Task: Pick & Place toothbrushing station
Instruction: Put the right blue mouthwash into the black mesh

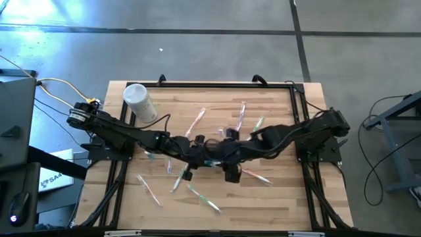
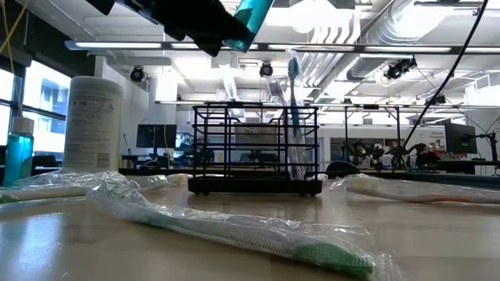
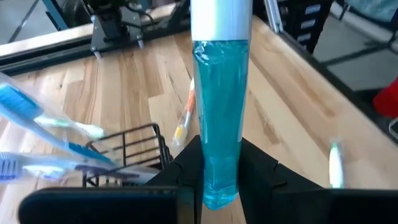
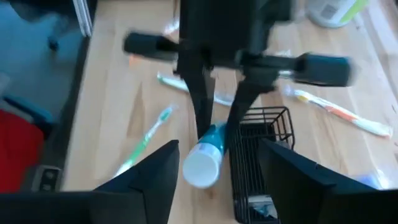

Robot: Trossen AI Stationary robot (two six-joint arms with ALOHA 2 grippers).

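Near the middle of the wooden table [image 1: 276, 197] both dark arms meet above the toothbrushing station [image 2: 255, 148], a small black wire caddy that stands upright on the tabletop with two blue toothbrushes [image 2: 291, 94] leaning inside it. The left gripper [image 3: 219, 180] is clamped on a tube of blue-green liquid [image 3: 221, 118] with a white cap [image 3: 221, 15], its two dark fingers [image 3: 258, 168] pressing the tube's lower end from either side. From table height the tube hangs above the caddy, clear of its rim. The right gripper [image 4: 214, 168] sits just beside the tube's capped end, its jaws spread apart with the white cap showing between them and touching neither in the right wrist view. Seen from that arm's wrist, the caddy lies directly beside and below the tube.

Wrapped toothbrushes [image 1: 197, 122] lie scattered across the table around the arms, some with green handles, some with orange; one in clear wrapping [image 2: 234, 230] lies close to the low camera. A white cylindrical container [image 1: 139, 102] stands near the table's far left corner, well apart from the caddy, and a second blue-green bottle [image 2: 17, 152] stands at the left edge of the low view
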